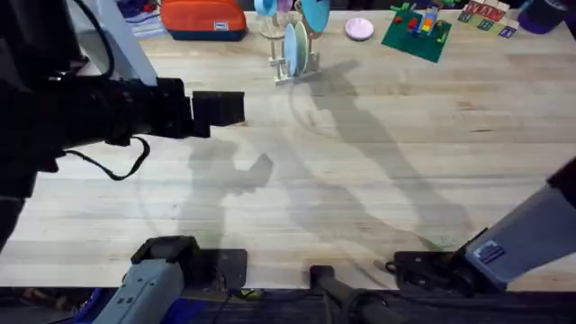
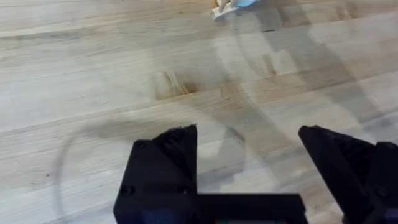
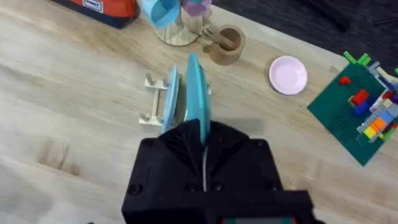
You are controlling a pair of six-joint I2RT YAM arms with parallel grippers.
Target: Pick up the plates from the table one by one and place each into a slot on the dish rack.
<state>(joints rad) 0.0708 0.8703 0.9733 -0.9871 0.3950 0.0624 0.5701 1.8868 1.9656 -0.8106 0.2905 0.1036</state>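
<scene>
1. The dish rack [image 3: 163,99] at the table's [image 1: 360,180] far edge holds a pale-blue plate [image 3: 170,99] on edge.
2. The right gripper [image 3: 204,146] pinches a turquoise plate [image 3: 196,93] over the rack.
3. The left gripper [image 2: 249,162] hangs spread, empty.

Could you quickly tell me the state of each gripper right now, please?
Left gripper: open, holding nothing.
Right gripper: closed on the turquoise plate.

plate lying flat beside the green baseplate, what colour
Pale pink plate, clearest in the right wrist view.

Wooden table [image 1: 378,180] with dish rack [image 1: 294,65]
</scene>
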